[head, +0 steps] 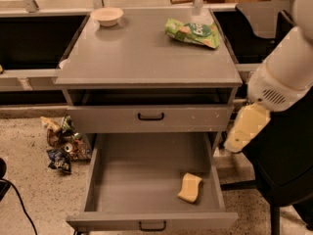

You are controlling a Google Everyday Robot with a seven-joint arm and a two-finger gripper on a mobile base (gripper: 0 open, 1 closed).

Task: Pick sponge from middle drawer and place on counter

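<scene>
The pale yellow sponge [190, 187] lies flat on the grey floor of the open middle drawer [142, 175], near its front right corner. The grey counter [146, 58] forms the top of the cabinet above it. My gripper [240, 137], cream coloured under the white arm, hangs to the right of the cabinet at the height of the closed upper drawer. It is above and to the right of the sponge, outside the drawer, and touches nothing.
A green snack bag [192, 32] lies at the counter's back right and a small pale bowl [107, 16] at its back left. The upper drawer [150, 117] is closed. Crumpled wrappers [61, 143] lie on the floor at left. A black chair [288, 170] stands at right.
</scene>
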